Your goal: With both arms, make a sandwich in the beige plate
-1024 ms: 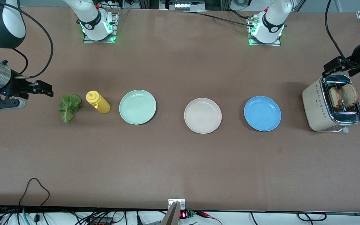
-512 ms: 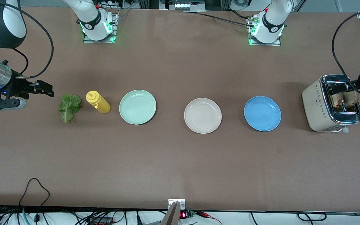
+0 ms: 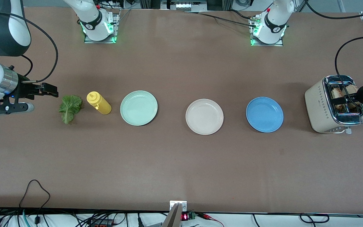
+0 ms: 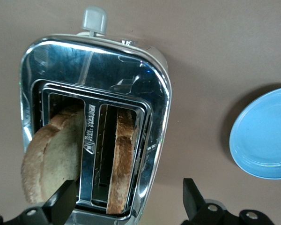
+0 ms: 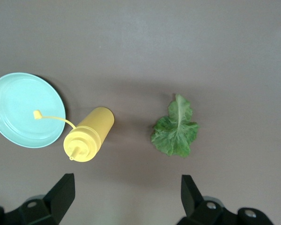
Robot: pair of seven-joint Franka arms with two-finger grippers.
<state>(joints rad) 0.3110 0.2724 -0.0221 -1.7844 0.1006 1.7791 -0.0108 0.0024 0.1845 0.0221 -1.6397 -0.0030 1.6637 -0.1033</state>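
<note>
Brown matte tabletop carries everything in one row, with the beige plate at its middle, bare. From that plate toward the right arm's end come the mint-green plate, the yellow squeeze bottle and the lettuce leaf; toward the left arm's end come the blue plate and the toaster.

Both pairs of jaws stand wide apart and grip nothing. The left gripper hangs over the toaster's slots, one finger over the leaning bread slice. The right gripper hovers over bare table, out past the leaf from the beige plate.

From the front camera the bread is half hidden by the left arm; the left wrist view shows two slices, the second slice upright in its slot, and the toaster's lever knob. Only the right wrist view shows the bottle's tethered cap over the mint-green plate's rim.
</note>
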